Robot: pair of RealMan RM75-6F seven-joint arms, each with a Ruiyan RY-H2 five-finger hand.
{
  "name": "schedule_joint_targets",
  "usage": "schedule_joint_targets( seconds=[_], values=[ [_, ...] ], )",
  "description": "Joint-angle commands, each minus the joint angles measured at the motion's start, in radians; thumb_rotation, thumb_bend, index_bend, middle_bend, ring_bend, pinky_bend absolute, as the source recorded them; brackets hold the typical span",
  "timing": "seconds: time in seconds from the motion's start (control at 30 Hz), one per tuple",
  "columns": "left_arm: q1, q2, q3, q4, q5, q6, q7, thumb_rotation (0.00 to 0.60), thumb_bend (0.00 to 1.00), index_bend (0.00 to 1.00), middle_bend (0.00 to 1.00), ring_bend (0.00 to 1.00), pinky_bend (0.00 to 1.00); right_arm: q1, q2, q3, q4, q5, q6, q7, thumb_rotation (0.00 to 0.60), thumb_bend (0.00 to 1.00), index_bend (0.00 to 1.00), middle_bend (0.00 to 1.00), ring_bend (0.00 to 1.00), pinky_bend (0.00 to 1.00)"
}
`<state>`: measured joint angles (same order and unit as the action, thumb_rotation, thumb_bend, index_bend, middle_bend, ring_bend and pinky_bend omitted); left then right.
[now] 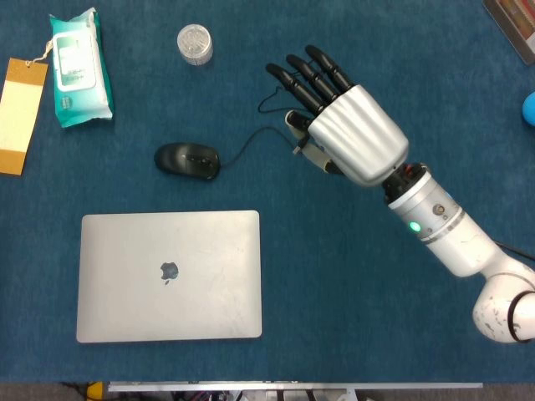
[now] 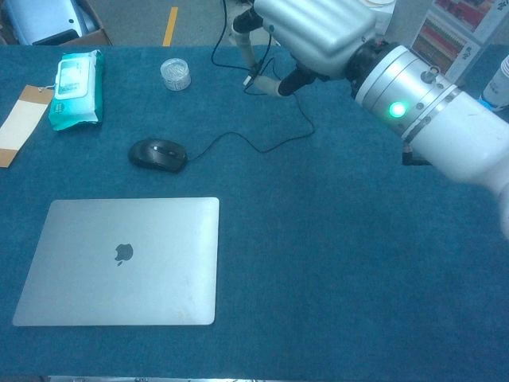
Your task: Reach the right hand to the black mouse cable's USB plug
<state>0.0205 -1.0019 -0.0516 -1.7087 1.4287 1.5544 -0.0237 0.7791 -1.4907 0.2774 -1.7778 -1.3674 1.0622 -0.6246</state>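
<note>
Right hand [image 1: 347, 134] above the mouse cable [image 2: 274, 143], fingers [image 1: 305, 73] extended, grasping the cable's plug end. USB plug visible at its fingertips; risk: snagging cable, dragging the mouse [image 1: 188, 159]

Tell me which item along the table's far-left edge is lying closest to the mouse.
The small clear round container, right of the teal wipes pack; the tan card lies farthest from the mouse.

A robotics lab is suggested: a blue-carpeted counter [image 2: 334, 302] set with a closed laptop [image 2: 119, 261], bordered by bare concrete floor [image 2: 143, 20].
</note>
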Motion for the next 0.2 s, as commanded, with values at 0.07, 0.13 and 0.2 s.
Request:
schedule_joint_targets(
  seconds=[0.07, 0.13, 0.2],
  values=[
    [0.0, 0.002, 0.001, 0.001, 0.0, -0.002, 0.0, 0.6, 0.39, 0.21, 0.17, 0.1, 0.04, 0.003, 0.002, -0.007, 0.001, 0.006, 0.007, -0.006, 0.6, 0.26, 0.57, 0.09, 0.0, 0.0],
    [0.0, 0.002, 0.001, 0.001, 0.001, -0.002, 0.0, 0.6, 0.39, 0.21, 0.17, 0.1, 0.04, 0.004, 0.003, -0.009, 0.001, 0.009, 0.01, -0.005, 0.6, 0.26, 0.57, 0.09, 0.0, 0.0],
    [0.001, 0.001, 0.001, 0.001, 0.001, -0.001, 0.0, 0.6, 0.39, 0.21, 0.17, 0.1, 0.04, 0.005, 0.004, -0.012, 0.001, 0.01, 0.014, -0.003, 0.6, 0.26, 0.57, 0.09, 0.0, 0.0]
  ],
)
